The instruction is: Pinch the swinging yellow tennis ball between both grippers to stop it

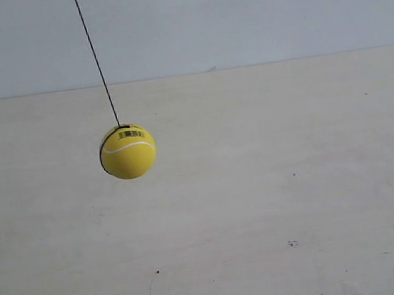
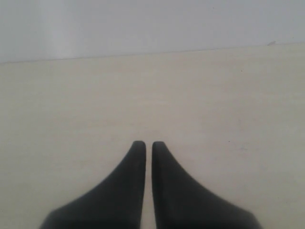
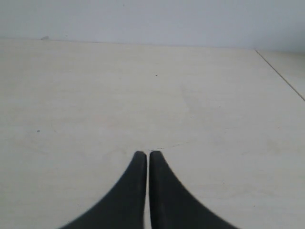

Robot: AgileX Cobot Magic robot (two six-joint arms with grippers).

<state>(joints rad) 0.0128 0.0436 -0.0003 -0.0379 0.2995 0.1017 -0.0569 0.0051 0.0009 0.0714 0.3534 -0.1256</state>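
Exterior view: the yellow tennis ball (image 1: pixel 128 152) is seen hanging on a thin dark string (image 1: pixel 95 59), left of the view's centre, against the pale worktop (image 1: pixel 294 179). The string is slanted up and leftward from the ball's top. In the left wrist view, the left gripper (image 2: pixel 148 143) is shown with its black jaws drawn almost together, a thin slit between the tips, and nothing is held. The right gripper (image 3: pixel 147 153) is shown likewise in the right wrist view, its jaws nearly touching and nothing gripped.

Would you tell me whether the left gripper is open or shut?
Shut: the left gripper shows its two black fingers almost touching, a thin slit between, nothing held.
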